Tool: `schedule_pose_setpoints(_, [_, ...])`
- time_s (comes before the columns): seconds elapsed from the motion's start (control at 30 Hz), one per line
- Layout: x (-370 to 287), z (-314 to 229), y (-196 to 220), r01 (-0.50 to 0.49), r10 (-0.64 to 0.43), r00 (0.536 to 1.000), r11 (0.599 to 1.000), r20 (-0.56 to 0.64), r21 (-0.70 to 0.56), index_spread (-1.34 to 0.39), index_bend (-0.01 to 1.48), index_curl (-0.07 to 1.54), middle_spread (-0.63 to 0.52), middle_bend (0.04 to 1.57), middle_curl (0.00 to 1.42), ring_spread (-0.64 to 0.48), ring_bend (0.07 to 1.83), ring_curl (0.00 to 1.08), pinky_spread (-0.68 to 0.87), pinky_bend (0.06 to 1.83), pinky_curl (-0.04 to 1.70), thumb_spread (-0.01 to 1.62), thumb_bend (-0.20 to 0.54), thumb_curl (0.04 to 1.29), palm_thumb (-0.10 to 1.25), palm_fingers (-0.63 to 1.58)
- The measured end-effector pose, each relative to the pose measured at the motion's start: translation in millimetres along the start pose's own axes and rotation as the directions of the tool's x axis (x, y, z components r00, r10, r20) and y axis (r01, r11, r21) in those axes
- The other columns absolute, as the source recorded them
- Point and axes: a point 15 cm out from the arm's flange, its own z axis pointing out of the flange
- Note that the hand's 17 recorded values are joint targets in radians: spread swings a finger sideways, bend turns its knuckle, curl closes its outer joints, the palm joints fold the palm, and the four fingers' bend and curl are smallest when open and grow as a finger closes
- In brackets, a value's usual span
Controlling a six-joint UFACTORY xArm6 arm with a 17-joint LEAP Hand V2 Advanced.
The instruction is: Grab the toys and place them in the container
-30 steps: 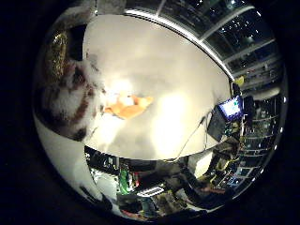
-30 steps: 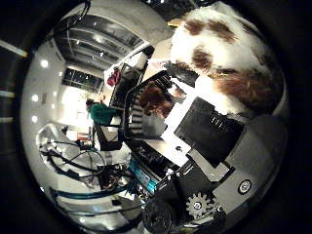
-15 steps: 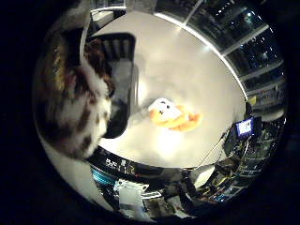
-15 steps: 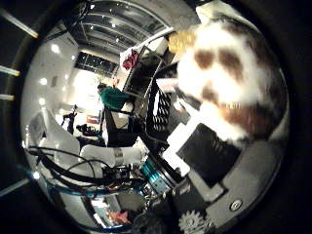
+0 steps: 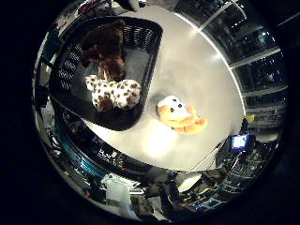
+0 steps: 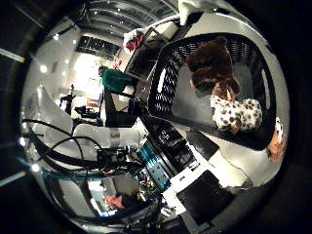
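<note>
spotted plush [image 5: 113, 93] lies crosswise in black basket [image 5: 149, 70] | orange plush [image 5: 180, 116] beside on table [image 5: 197, 70]

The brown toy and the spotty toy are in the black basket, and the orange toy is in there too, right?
Not quite. The orange toy lies on the table beside the black basket, as the little finger side view shows. The brown toy and the spotty toy are inside.

Open counter [image 5: 197, 70] all round orange toy [image 5: 180, 117] except on basket side; black basket [image 5: 149, 56] just beside it, wall standing as barrier. Inside basket: brown toy [image 5: 105, 47] and spotted toy [image 5: 115, 93] touching, taking up approx. half the floor; bare floor left next to brown toy. Cluttered equipment past counter edge near basket.
</note>
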Motion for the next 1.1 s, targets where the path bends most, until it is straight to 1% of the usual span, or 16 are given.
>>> schedule_pose_setpoints(0.17, [41.3,-11.0,12.8,-0.045,0.044,0.997,0.999,-0.060,-0.001,-0.51,0.21,0.34,-0.02,0.21,0.30,0.17,0.32,0.19,0.52,0.42,0.46,1.03,-0.022,0.49,0.83,0.18])
schedule_pose_setpoints(0.33, [98.6,-24.6,42.5,-0.140,0.137,0.982,0.990,-0.133,-0.010,-0.48,0.18,0.33,-0.02,0.22,0.31,0.15,0.30,0.20,0.51,0.36,0.41,1.03,-0.022,0.48,0.83,0.25])
schedule_pose_setpoints(0.43, [129.3,-33.5,63.3,-0.226,0.225,0.962,0.974,-0.154,0.010,-0.44,0.18,0.33,-0.03,0.22,0.32,0.15,0.29,0.20,0.51,0.34,0.39,1.03,-0.022,0.48,0.83,0.28])
schedule_pose_setpoints(0.53, [156.7,-46.5,85.5,-0.315,0.317,0.933,0.948,-0.168,0.039,-0.43,0.17,0.33,-0.03,0.22,0.32,0.15,0.27,0.21,0.50,0.34,0.37,1.03,-0.023,0.47,0.83,0.30])
schedule_pose_setpoints(0.67, [189.9,-55.5,117.3,-0.407,0.410,0.894,0.912,-0.181,0.055,-0.42,0.17,0.31,-0.03,0.21,0.32,0.15,0.26,0.21,0.49,0.34,0.36,1.02,-0.023,0.47,0.82,0.30])
schedule_pose_setpoints(0.77, [211.4,-50.4,142.4,-0.443,0.441,0.878,0.896,-0.188,0.032,-0.42,0.16,0.31,-0.03,0.20,0.32,0.15,0.26,0.21,0.48,0.34,0.35,1.02,-0.024,0.47,0.81,0.29])
schedule_pose_setpoints(0.87, [226.0,-35.0,162.5,-0.451,0.441,0.879,0.892,-0.182,-0.021,-0.41,0.16,0.30,-0.02,0.20,0.32,0.15,0.25,0.22,0.46,0.35,0.34,1.02,-0.022,0.47,0.82,0.25])
schedule_pose_setpoints(1.0, [239.1,-12.4,175.3,-0.454,0.439,0.884,0.888,-0.164,-0.072,-0.40,0.16,0.29,-0.01,0.20,0.32,0.16,0.25,0.22,0.44,0.36,0.33,1.02,-0.021,0.47,0.82,0.22])
schedule_pose_setpoints(1.1, [248.2,2.4,177.4,-0.455,0.438,0.885,0.887,-0.160,-0.084,-0.40,0.16,0.29,0.00,0.19,0.32,0.16,0.25,0.23,0.43,0.36,0.33,1.02,-0.022,0.46,0.82,0.21])
